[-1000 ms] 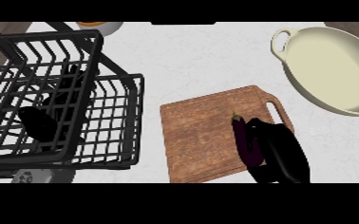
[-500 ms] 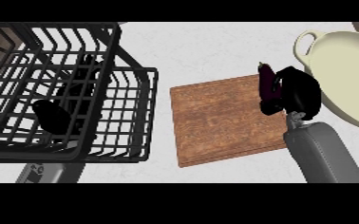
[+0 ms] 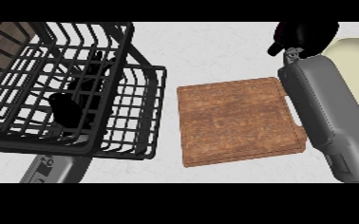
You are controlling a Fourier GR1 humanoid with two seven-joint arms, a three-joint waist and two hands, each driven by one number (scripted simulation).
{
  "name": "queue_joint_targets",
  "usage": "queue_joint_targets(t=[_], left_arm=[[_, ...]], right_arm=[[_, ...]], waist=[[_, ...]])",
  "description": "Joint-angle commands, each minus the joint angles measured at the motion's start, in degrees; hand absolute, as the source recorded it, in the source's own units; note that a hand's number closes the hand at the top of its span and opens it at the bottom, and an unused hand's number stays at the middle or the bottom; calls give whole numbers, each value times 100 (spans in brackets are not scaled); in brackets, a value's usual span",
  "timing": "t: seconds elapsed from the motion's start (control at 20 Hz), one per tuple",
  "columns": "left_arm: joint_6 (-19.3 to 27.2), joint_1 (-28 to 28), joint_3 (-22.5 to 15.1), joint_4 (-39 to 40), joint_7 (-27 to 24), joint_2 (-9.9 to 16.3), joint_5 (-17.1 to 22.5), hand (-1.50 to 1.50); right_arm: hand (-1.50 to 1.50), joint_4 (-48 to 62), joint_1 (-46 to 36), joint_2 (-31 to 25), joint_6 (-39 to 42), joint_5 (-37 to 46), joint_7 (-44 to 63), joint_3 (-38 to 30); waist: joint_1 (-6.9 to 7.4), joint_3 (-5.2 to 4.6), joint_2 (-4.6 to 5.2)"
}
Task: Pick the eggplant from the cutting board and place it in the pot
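One right hand [image 3: 303, 35] at the counter's far right edge, fingers curled, contents hidden; eggplant nowhere visible. Just beside: cream pot [image 3: 345, 52]. Nearer: bare wooden cutting board [image 3: 237, 119]. Left hand [image 3: 68, 109] under black wire basket [image 3: 133, 83], fingers unreadable.

Bright, even light; faint soft shadows; no glare or blur

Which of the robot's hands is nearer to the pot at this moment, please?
The right hand: it is up at the pot's left rim, beyond the cutting board. The left hand is far across the counter, behind the black wire basket.
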Motion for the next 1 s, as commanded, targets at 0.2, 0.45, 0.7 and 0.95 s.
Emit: queue_joint_targets(t=[0.2,0.45,0.7,0.95], left_arm=[[-271,371,-387,263,-236,39,-222,0],[-257,564,-511,29,-170,4,-243,0],[-349,870,-216,15,-364,118,-118,0],[-393,966,-134,46,-385,104,-99,0]], right_arm=[[150,1690,-1403,36,-337,1056,1152,-238],[150,2359,-1715,16,-591,1377,1380,-508],[150,2741,-1711,-357,-860,1470,1213,-878],[150,2998,-1598,-524,-1130,1486,1019,-1154]], waist=[[-175,-41,-1],[-275,-33,-38],[-457,-33,-92],[-597,-31,-141]])
